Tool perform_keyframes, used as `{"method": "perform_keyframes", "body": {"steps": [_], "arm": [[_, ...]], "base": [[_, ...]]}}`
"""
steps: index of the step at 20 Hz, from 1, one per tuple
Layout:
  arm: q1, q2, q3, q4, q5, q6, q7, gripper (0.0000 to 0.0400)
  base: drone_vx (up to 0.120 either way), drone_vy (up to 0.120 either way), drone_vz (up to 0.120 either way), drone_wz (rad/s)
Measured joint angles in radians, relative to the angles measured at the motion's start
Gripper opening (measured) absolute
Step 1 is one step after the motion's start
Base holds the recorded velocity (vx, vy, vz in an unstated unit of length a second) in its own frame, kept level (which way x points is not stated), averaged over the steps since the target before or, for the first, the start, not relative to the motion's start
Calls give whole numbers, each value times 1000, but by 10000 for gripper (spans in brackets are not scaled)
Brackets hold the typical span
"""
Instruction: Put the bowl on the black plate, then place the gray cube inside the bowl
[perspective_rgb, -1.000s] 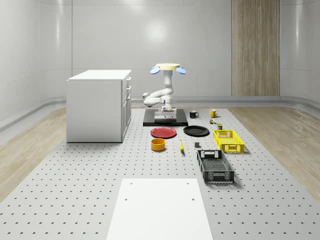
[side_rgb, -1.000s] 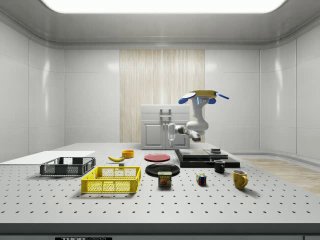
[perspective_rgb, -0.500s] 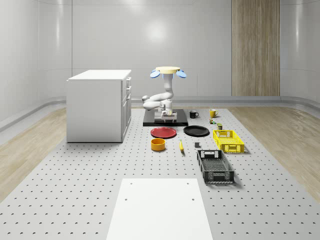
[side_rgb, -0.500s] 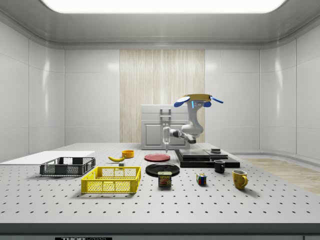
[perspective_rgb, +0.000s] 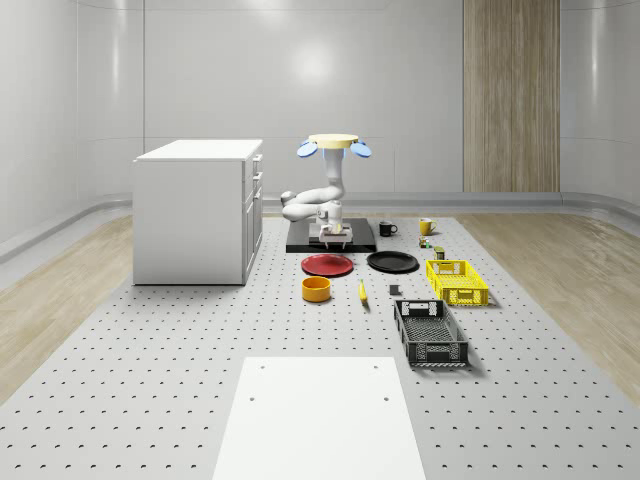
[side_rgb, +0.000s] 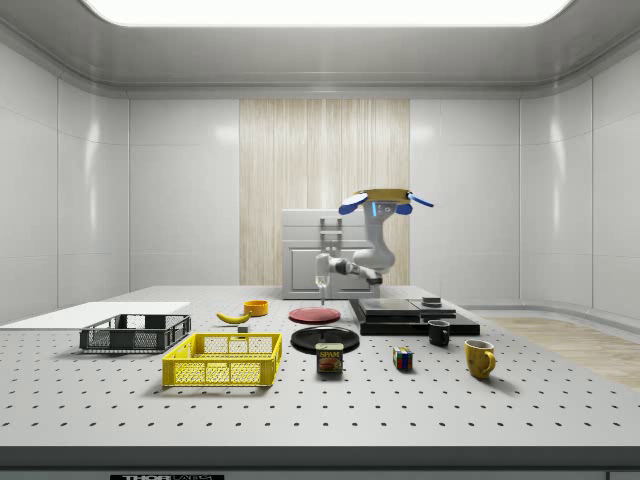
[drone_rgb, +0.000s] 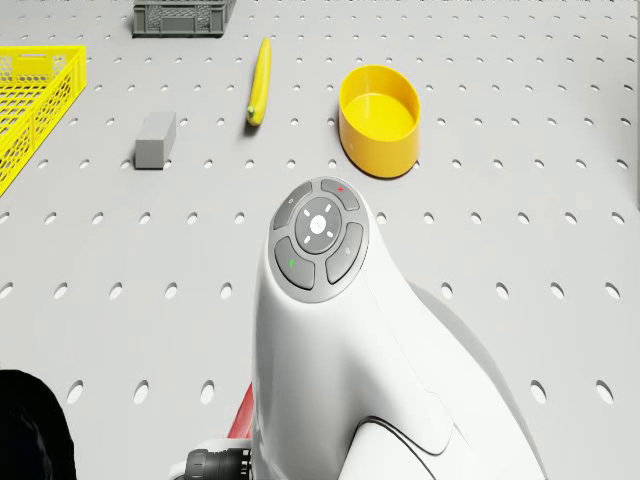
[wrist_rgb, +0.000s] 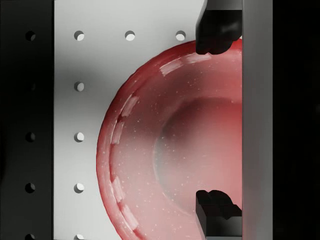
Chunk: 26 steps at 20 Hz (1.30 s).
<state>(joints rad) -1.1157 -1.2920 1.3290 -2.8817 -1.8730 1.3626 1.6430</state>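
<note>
- Bowl, yellow, sits on the bench a little below and left of centre in the whole-scene view, just below the red plate; in the drone view it is at upper centre right.
- Black plate lies bare just right of the red one, touching nothing.
- Gray cube rests right of the banana, apart from it; the drone view has it at upper left.
- My drone hovers above centre, over the near edge of the black pad beside the cabinet.
- My jaws hang open and empty over the red plate, pointing down; in the side view they are at centre, clear above it.
</note>
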Motion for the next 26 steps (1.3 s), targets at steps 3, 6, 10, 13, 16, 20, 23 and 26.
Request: {"method": "perform_keyframes", "body": {"steps": [3, 6, 10, 13, 16, 20, 23, 26], "arm": [[-3, -11, 3, 1, 5, 11, 3, 400], [-6, -22, 5, 1, 11, 21, 6, 400], [-10, -37, 8, 2, 17, 34, 9, 400], [-13, -47, 11, 3, 22, 44, 11, 400], [-15, -57, 13, 3, 26, 53, 14, 400], [-18, -70, 15, 4, 32, 65, 17, 400], [-21, -79, 17, 4, 36, 73, 19, 400], [-23, -88, 19, 5, 40, 82, 21, 400]], "base": [[120, 0, 0, 0], [120, 0, 0, 0], [120, 0, 0, 0], [120, 0, 0, 0], [120, 0, 0, 0], [120, 0, 0, 0], [120, 0, 0, 0], [120, 0, 0, 0]]}}
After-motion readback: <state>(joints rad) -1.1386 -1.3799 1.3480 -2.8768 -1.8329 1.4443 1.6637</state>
